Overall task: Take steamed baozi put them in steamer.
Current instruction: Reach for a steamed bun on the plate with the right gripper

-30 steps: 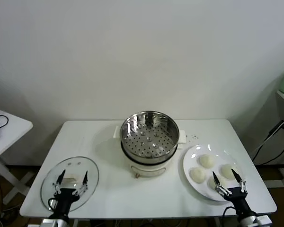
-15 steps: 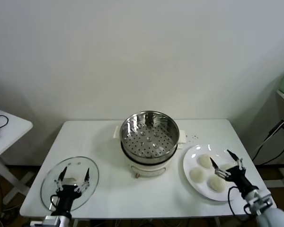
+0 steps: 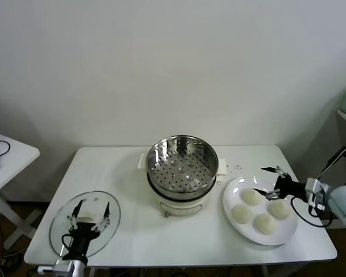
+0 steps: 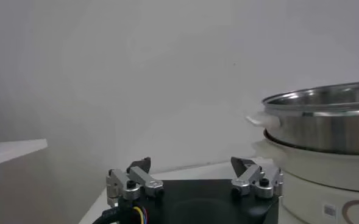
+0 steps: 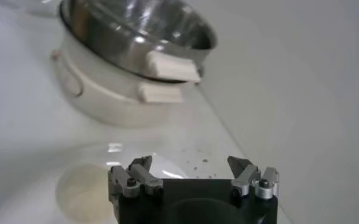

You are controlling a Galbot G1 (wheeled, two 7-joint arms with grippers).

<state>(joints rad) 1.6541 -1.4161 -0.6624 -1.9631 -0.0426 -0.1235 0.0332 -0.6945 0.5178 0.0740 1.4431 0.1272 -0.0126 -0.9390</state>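
The right gripper [image 3: 266, 182] reaches in from the right side of the table [image 3: 132, 167] and hangs over the white plate [image 3: 284, 231], its jaws spread wide with nothing between them. Four baozi lie on that plate. One bun [image 3: 252, 196] sits just below and ahead of the open jaws, right at the fingertips; I cannot tell whether a finger touches it. A second bun [image 3: 278, 209] lies under the gripper's body, behind the jaws. The other two, one [image 3: 240, 214] toward the steamer side and one [image 3: 265, 224] toward the front edge of the plate, lie clear of the jaws. In the right wrist view the fingers [image 5: 133, 176] stand well apart, and one pale bun [image 5: 85, 191] shows on the plate beyond and to one side of them.

The steamer [image 3: 181, 167] stands at the middle of the table, well ahead of the right jaws, with its perforated steel basket bare and its white handle [image 5: 170, 67] turned toward the plate.

The left gripper [image 3: 90, 220] waits at the front left of the table, above the glass lid [image 3: 69, 219] that lies flat there. Its jaws are also spread and hold nothing. From the left wrist the fingers [image 4: 135, 178] point toward the bare back wall, and the steamer stands off past one fingertip.
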